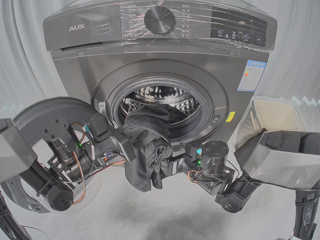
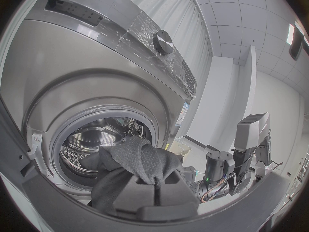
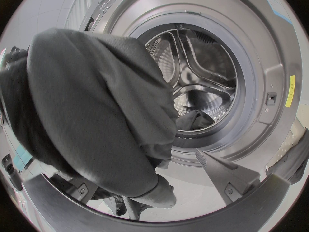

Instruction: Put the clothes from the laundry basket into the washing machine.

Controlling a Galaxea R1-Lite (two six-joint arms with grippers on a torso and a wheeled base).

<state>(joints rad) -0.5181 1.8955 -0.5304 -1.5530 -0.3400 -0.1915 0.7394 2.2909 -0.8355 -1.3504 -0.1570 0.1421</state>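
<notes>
The dark garment (image 1: 146, 144) hangs over the lower rim of the washing machine (image 1: 206, 84) opening. The left gripper (image 2: 156, 190) pinches a fold. The right gripper (image 3: 138, 165) stands wide, cloth draped over it. The fabric is likely light and limp: grip bunched folds.

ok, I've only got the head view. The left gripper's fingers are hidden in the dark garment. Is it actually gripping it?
Observer: Yes. The left wrist view shows the left gripper shut on a fold of the dark garment.
Operator: And the right one?
Observer: The right gripper is open. One finger is bare, and the garment is draped over the other.
Operator: Anything low in the drum?
Observer: The right wrist view shows dark cloth near the bottom of the drum. I can't tell if it's the same garment.
</notes>
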